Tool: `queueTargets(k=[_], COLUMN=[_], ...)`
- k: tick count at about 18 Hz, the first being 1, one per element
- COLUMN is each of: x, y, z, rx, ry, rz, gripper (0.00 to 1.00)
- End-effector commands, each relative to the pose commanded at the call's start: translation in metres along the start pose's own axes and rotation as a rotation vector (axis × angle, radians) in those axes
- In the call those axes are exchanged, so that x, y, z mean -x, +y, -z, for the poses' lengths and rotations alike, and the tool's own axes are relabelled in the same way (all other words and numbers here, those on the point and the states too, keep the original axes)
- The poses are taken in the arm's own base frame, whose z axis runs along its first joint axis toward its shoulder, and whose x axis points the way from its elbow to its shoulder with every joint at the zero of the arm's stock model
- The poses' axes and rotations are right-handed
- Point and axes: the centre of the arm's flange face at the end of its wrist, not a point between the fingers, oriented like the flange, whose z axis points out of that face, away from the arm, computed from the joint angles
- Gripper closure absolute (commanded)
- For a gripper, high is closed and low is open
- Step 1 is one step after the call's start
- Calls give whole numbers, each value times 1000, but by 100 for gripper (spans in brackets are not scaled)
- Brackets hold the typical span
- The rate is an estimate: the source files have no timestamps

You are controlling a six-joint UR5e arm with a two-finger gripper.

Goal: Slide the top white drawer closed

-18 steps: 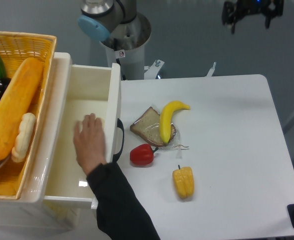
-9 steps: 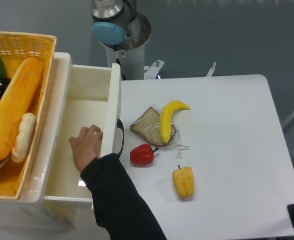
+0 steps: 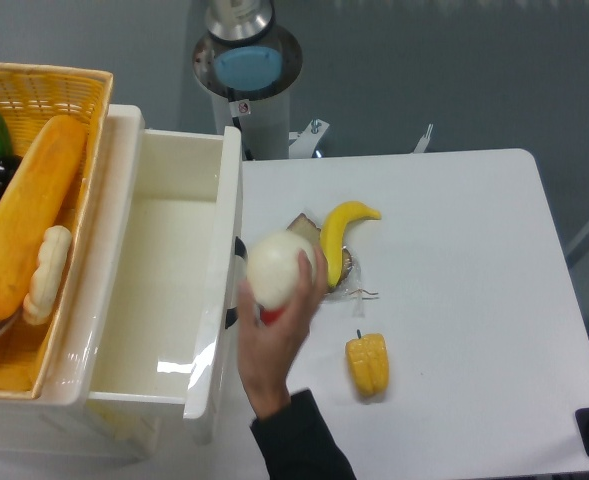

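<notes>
Robot arm (image 3: 246,70): one unit, seen from above at the far edge of the counter. Round silver-grey metal joint housing fitted with a circular light-blue cap; polished metallic cylinder above it; white column below bearing a small red-and-white sticker. Grey metal bracket with a bolt beside the base. Claw not in view. Person's hand (image 3: 274,330): forearm covered by a long black sleeve (image 3: 302,450) reaching the wrist.

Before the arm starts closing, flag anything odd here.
A person's hand holding a round white ball hovers beside the glossy white plastic top drawer, right by its front panel and black handle. The drawer stands fully open. No end effector is in view.
</notes>
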Motion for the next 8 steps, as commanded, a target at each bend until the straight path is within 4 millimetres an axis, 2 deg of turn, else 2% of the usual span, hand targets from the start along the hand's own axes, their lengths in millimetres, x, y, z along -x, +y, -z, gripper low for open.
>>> queueTargets(k=[2, 8], x=[0, -1], y=[13, 13], z=[-8, -14], rx=[-7, -12], ry=[14, 34], rz=[-17, -17], gripper=[0, 0])
